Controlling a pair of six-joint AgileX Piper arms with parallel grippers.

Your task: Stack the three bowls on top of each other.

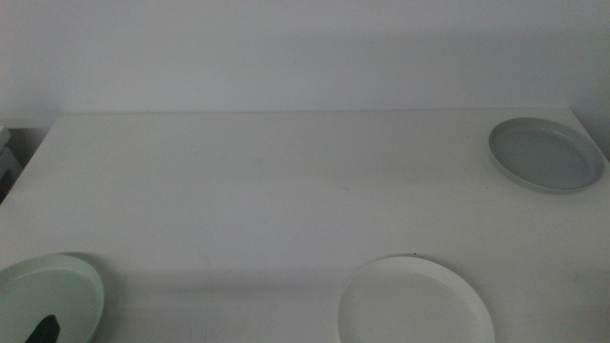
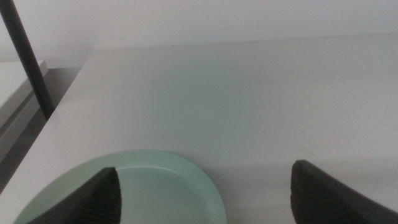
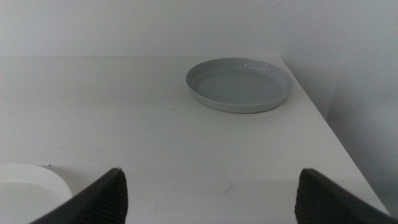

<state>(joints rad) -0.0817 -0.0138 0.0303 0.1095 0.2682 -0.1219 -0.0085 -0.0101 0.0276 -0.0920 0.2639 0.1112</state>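
— Middle view?
— Three bowls on the white table (image 1: 267, 191), all apart: one grey bowl (image 1: 546, 154) far right, one white bowl (image 1: 416, 303) near front, one mint green bowl (image 1: 48, 297) front left, my left gripper (image 1: 43, 331) tip over it.

— Left wrist?
— My left gripper (image 2: 205, 193) spread wide, holding nothing, one jaw above the mint green bowl (image 2: 161, 186).

— Right wrist?
— My right gripper (image 3: 208, 196) wide apart, empty. Grey bowl (image 3: 239, 84) ahead; white bowl (image 3: 25, 193) beside one jaw.

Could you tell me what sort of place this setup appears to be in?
Probably a plain lab or test bench: a bare white table against a blank white wall, holding only a grey bowl, a white bowl and a mint green bowl.
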